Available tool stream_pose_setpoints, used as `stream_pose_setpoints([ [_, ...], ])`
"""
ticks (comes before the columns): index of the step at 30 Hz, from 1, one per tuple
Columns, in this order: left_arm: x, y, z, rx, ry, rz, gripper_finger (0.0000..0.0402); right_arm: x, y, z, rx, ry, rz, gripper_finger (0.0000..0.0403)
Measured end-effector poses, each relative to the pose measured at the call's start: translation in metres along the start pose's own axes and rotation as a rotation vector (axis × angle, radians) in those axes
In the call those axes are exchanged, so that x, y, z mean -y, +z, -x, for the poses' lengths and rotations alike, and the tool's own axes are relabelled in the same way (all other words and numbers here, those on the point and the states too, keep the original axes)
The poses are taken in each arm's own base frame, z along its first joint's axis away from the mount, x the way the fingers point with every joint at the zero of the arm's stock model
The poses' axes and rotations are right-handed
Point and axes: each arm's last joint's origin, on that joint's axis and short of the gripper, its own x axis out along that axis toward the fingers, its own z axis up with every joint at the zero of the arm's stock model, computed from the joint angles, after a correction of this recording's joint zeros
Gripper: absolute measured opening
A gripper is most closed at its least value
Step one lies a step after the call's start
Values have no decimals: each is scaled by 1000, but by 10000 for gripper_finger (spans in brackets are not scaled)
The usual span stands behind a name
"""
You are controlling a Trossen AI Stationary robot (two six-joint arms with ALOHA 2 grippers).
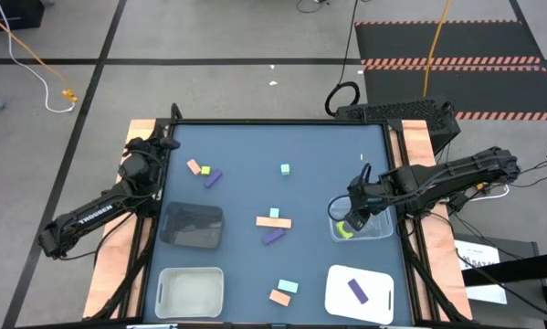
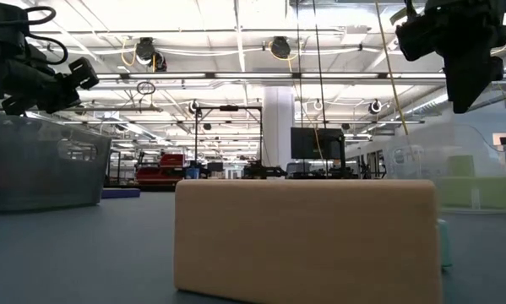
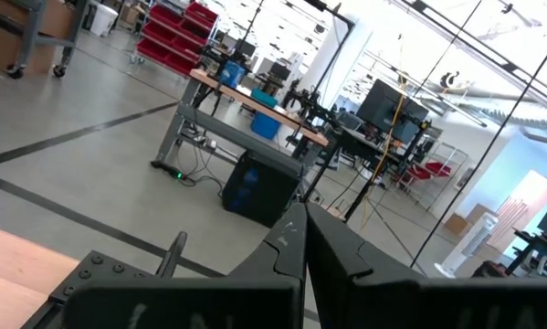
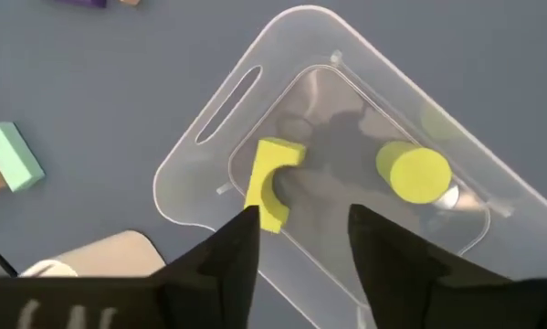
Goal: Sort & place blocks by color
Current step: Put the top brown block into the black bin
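Note:
My right gripper (image 4: 302, 219) hangs open over the clear bin (image 1: 383, 228) at the table's right side, fingers pointing steeply down. Inside the bin are a yellow-green bent block (image 4: 271, 183) and a yellow-green cylinder (image 4: 414, 174). The bent block is well below the fingertips. Several blocks lie flat on the blue table: orange (image 1: 194, 167), purple (image 1: 213, 177), mint (image 1: 285, 169), an orange bar (image 1: 273, 221), purple (image 1: 273, 236), mint (image 1: 288, 286). A purple block (image 1: 357, 291) lies on the white tray (image 1: 337, 297). My left gripper (image 3: 302, 247) is shut with nothing in it, at the far left corner. My right gripper stands open with one fingertip (image 4: 246, 224) high over the lower end (image 4: 273, 219) of the yellow-green bent block, coming from above. The two do not touch. The other finger is apart from both blocks.
A dark see-through bin (image 1: 193, 224) stands left of centre and a pale bin (image 1: 191, 291) at the near left. An orange block (image 2: 303, 241) fills the low view up close. Bare table lies in the far middle.

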Motion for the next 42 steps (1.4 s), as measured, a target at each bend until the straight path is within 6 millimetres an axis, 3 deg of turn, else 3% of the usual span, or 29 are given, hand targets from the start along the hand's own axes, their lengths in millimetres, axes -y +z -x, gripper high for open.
stream_pose_setpoints([
  [7,0,0,0,0,0,0,10,-7,4,0,50,68,167,195],
  [20,0,1,0,10,-3,13,10,-29,19,6,270,251,462,192],
  [33,5,14,1,97,-57,186,10,-28,28,9,457,109,540,192],
  [42,7,15,1,91,-115,249,10,-23,38,10,509,71,493,192],
])
